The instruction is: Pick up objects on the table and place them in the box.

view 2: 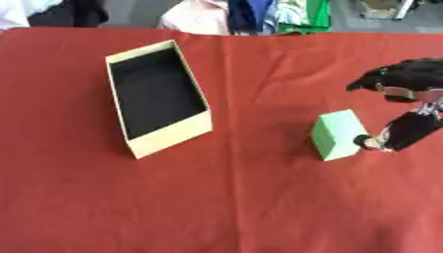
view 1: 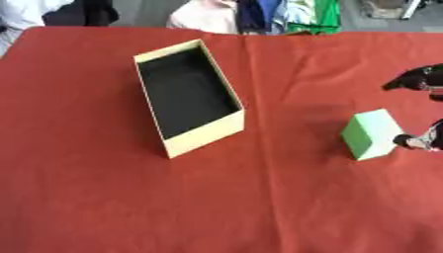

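A light green block (view 2: 337, 134) lies on the red tablecloth right of centre. My right hand (view 2: 414, 74) comes in from the right edge, its dark fingers spread above and behind the block. The thumb (view 2: 400, 132) reaches down to the block's right side, at or just off its face. Nothing is held in the hand. A cream cardboard box (view 2: 173, 134) with a black inside stands open left of centre, set at a slant, and shows nothing inside. My left hand is in neither view.
The red cloth (view 1: 259, 207) covers the whole table. Wide bare cloth lies between the box and the block and along the near side. Clothing and people show beyond the far edge (view 1: 251, 15).
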Available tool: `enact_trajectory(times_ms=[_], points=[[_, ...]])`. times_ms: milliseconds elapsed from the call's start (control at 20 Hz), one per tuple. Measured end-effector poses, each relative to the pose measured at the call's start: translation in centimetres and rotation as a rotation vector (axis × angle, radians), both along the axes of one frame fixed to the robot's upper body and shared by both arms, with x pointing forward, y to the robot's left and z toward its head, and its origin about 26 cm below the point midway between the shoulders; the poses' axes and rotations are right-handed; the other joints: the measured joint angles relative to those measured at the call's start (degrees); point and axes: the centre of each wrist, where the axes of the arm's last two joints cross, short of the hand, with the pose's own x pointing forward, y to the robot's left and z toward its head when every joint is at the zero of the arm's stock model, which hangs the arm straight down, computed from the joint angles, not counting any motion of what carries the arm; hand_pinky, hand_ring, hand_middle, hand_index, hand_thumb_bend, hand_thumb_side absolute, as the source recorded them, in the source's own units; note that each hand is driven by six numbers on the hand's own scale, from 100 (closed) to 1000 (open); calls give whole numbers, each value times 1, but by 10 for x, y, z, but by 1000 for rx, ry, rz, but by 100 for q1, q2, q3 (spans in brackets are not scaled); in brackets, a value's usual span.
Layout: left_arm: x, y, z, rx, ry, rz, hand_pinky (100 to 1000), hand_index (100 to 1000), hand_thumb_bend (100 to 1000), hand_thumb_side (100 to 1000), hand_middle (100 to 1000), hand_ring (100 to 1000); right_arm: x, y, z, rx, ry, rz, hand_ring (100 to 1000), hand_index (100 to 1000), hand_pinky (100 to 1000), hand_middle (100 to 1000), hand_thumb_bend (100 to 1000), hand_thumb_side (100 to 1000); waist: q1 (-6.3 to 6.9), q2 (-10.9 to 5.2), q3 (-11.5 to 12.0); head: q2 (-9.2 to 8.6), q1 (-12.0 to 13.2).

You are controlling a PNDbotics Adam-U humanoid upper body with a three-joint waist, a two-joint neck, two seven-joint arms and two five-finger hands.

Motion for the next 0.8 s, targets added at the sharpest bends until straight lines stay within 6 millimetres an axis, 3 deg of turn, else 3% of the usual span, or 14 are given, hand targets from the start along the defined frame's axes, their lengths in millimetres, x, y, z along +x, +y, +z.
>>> enact_trajectory(times_ms=[800], points=[[0,-1,0,1,2,-5,567,715,100,400,601,628,22,-1,-29,56,199,11,864,1000,866,914,302,501,0,0,93,-3,-33]])
